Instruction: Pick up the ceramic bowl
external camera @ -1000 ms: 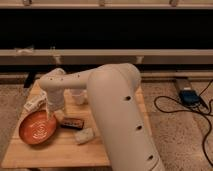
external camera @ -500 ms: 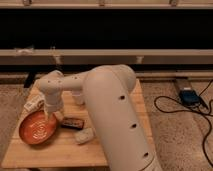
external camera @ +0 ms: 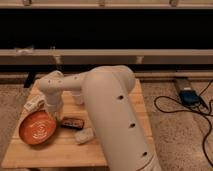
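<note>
Just inside the near left corner of a wooden table, the ceramic bowl sits flat with its mouth facing up, its orange-red inside ringed with pale concentric lines. Being round, it has no long axis and points no particular way; it carries no lettering that can be made out.

The gripper hangs at the bowl's far right rim, at the end of a white forearm that drops straight down from a bent joint above the table. Whether the tool is open, closed or gripping the rim cannot be told from this angle.

A small dark packet lies just beside the bowl on its right, any print on it too small to read. A pale lump rests nearer the table's front edge, and a whitish item lies behind the bowl on the left. The robot's thick white arm sweeps across the middle of the view. On the speckled floor to the right, a blue device trails black cables.
</note>
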Controlling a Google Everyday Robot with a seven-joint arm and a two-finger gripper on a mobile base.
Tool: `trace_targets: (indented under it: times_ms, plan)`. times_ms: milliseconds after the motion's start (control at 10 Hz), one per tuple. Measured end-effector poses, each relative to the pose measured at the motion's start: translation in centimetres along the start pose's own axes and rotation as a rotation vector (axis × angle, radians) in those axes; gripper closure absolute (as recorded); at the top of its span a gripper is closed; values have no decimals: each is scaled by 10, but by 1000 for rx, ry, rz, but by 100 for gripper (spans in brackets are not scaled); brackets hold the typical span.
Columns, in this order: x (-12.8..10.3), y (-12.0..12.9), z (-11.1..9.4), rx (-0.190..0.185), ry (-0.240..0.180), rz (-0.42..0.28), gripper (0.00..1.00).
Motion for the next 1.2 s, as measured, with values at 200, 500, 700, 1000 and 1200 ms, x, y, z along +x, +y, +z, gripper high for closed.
trace_targets:
  times_ms: [200, 500, 700, 1000, 1200]
  plan:
    - [1, 0, -17, -8, -17, 13, 100]
    - [10, 1, -58, -58, -53, 35, 100]
    - [15, 0, -74, -93, -71, 42, 100]
    - [19, -1, -103, -146, -101, 43, 100]
    - [20, -4, -129, -164, -135, 40, 100]
